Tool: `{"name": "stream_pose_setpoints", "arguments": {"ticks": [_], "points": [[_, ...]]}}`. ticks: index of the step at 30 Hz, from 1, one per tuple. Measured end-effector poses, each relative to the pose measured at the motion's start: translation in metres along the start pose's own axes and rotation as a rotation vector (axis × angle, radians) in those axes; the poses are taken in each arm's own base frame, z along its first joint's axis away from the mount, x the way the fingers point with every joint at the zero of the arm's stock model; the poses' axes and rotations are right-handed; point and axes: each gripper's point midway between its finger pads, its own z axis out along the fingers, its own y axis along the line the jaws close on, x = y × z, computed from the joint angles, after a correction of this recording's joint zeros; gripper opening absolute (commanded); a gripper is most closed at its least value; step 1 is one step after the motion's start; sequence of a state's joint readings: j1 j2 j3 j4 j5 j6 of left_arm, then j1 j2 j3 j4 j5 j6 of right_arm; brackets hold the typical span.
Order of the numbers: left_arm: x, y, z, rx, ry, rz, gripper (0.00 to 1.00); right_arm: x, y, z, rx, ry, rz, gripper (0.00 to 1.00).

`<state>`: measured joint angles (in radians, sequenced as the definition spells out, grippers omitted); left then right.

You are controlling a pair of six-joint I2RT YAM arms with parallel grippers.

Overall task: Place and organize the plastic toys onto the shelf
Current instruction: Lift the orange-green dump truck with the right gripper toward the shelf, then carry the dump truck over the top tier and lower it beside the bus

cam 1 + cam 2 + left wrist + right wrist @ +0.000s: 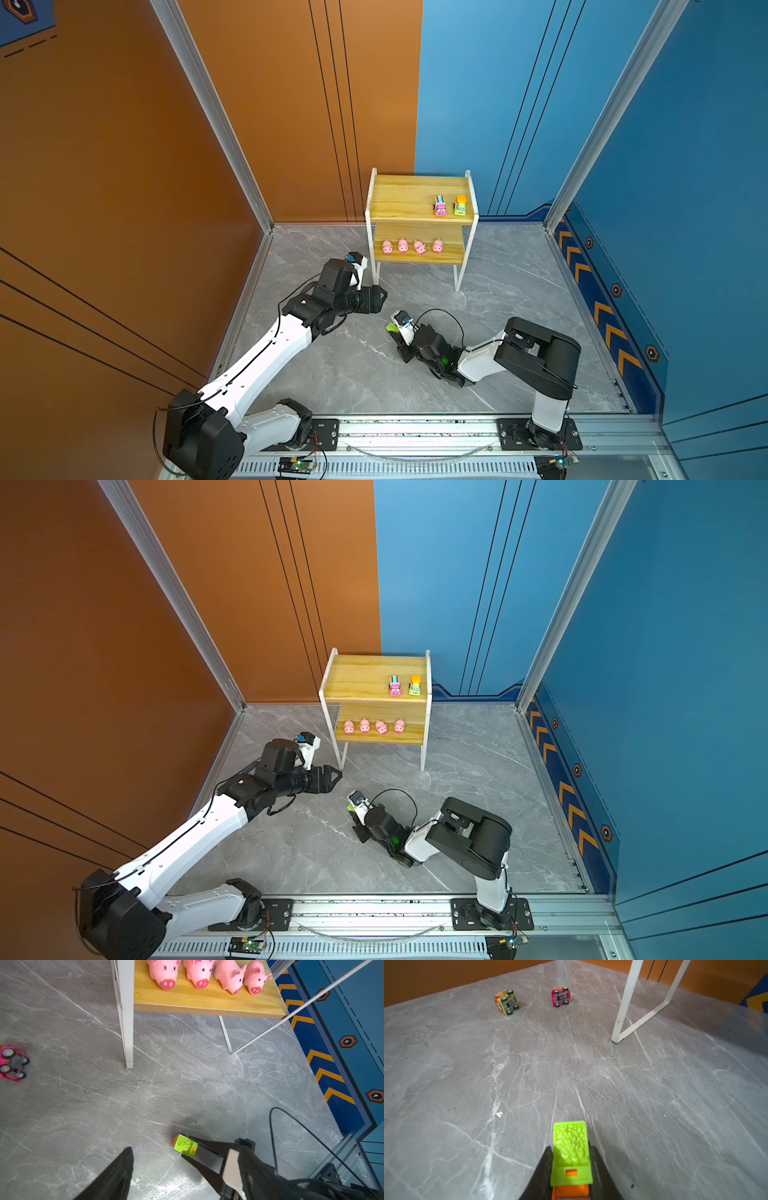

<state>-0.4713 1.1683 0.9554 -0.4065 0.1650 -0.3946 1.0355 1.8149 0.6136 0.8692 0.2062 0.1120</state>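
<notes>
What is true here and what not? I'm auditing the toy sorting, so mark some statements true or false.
1. Four pink pigs stand on the lower board of the shelf. True.
2. The upper board holds three cars. False: two, a pink car and a green car.
3. The right gripper is shut on a lime toy car. True.
4. The left gripper holds a pig. False: it is open and empty.
5. Both loose floor cars stand on wheels. False: the tipped pink car and tipped green-orange car show undersides.
</notes>
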Motion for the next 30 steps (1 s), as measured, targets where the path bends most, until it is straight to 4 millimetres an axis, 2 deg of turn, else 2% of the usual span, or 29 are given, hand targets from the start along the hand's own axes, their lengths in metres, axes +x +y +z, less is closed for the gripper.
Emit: {"name": "stream_pose_setpoints", "arguments": {"ticks": [7, 14, 16, 21, 24, 30], "points": [[-0.002, -0.015, -0.012, 0.033, -0.029, 0.047, 0.8, -0.045, 0.0, -0.03, 0.0, -0.054, 0.036, 0.18], [-0.009, -0.03, -0.033, 0.052, -0.095, 0.109, 0.8, -0.086, -0.01, -0.072, 0.052, -0.063, 0.05, 0.18], [-0.013, -0.036, -0.041, 0.058, -0.122, 0.13, 0.8, -0.105, -0.015, -0.084, 0.073, -0.076, 0.054, 0.18], [-0.029, -0.044, -0.06, 0.059, -0.192, 0.157, 0.81, -0.172, -0.032, -0.125, 0.146, -0.158, 0.087, 0.18], [-0.031, -0.042, -0.063, 0.044, -0.208, 0.166, 0.81, -0.208, -0.042, -0.145, 0.186, -0.204, 0.107, 0.19], [-0.033, -0.038, -0.063, 0.02, -0.215, 0.174, 0.8, -0.276, -0.068, -0.171, 0.279, -0.276, 0.145, 0.21]]}}
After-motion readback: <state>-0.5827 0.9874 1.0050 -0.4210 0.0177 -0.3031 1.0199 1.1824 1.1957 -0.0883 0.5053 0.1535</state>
